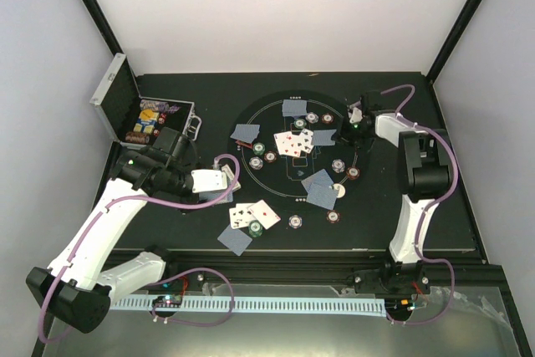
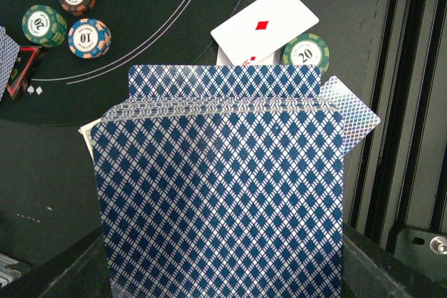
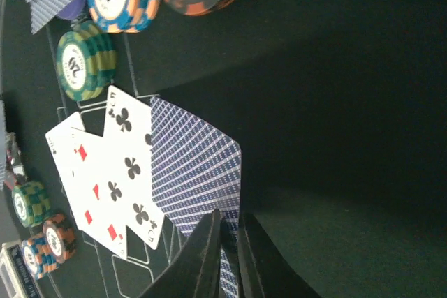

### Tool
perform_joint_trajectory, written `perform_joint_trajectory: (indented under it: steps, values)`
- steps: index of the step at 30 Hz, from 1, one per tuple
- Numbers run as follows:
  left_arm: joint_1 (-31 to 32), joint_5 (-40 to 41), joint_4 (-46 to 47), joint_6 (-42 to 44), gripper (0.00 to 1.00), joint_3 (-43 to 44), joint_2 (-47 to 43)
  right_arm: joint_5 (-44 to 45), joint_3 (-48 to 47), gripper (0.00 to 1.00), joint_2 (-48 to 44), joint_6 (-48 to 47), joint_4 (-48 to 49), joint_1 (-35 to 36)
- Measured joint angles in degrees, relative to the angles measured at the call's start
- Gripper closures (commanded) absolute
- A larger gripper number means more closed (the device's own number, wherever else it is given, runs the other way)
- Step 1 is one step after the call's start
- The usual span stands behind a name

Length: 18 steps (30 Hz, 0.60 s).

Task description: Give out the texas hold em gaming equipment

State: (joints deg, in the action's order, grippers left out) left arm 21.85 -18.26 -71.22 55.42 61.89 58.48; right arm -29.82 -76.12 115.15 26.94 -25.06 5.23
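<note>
Currently the left gripper [image 1: 219, 180] is clamped on a deck of cards [image 2: 220, 193], its blue-checked backs facing the wrist camera, near the near-left edge of the round mat [image 1: 272, 177]. Beyond the deck an ace of diamonds [image 2: 265, 26] lies face up with a green chip [image 2: 306, 50] just beside it. At the mat's far right the right gripper [image 3: 229, 218] is almost closed and empty just over a fan of face-down cards [image 3: 195, 165], which lies beside face-up cards [image 3: 115, 172] on the mat
</note>
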Motion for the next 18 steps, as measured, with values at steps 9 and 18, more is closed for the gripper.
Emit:
perform_joint_trajectory:
  steps: [9,18]
  values:
    - [0.00,0.04,-0.39,0.00,0.98,0.00,-0.39,6.71,-3.63,0.34,0.22,-3.39,-6.34,0.00]
    - [0.00,0.02,-0.44,-0.02,0.98,0.00,-0.70,6.95,8.15,0.10,-20.28,1.20,-1.22,10.62]
